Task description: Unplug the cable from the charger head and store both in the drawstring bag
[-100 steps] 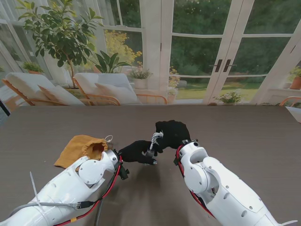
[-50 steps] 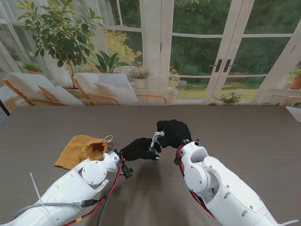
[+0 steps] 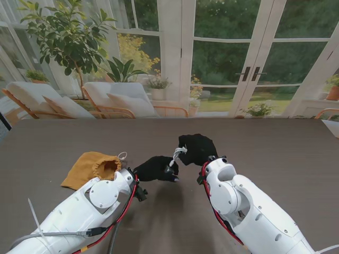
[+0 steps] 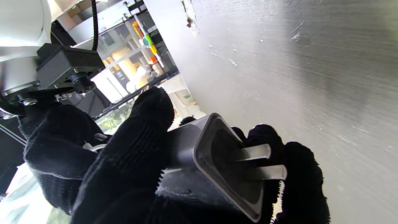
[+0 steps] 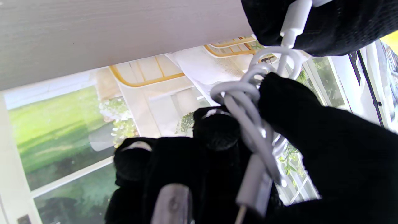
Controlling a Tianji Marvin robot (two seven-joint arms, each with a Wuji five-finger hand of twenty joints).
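1. My left hand (image 3: 157, 168) and right hand (image 3: 196, 148) meet over the middle of the table (image 3: 275, 148), the right one slightly farther from me.
2. The charger head (image 4: 199, 161) sits inside my left hand's grasp.
3. The cable (image 3: 176, 154) is bundled in my right hand and bridges the gap between both hands.
4. The drawstring bag (image 3: 92, 168) lies on the table left of my left hand, near but apart.

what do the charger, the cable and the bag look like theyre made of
Charger: looks like dark matte plastic, smooth moulded edges, with two shiny metal prongs.
Cable: white, smooth, slightly glossy sheath, probably rubbery plastic; it bends into loops.
Bag: mustard woven cloth, soft and wrinkled, slumped on the table.
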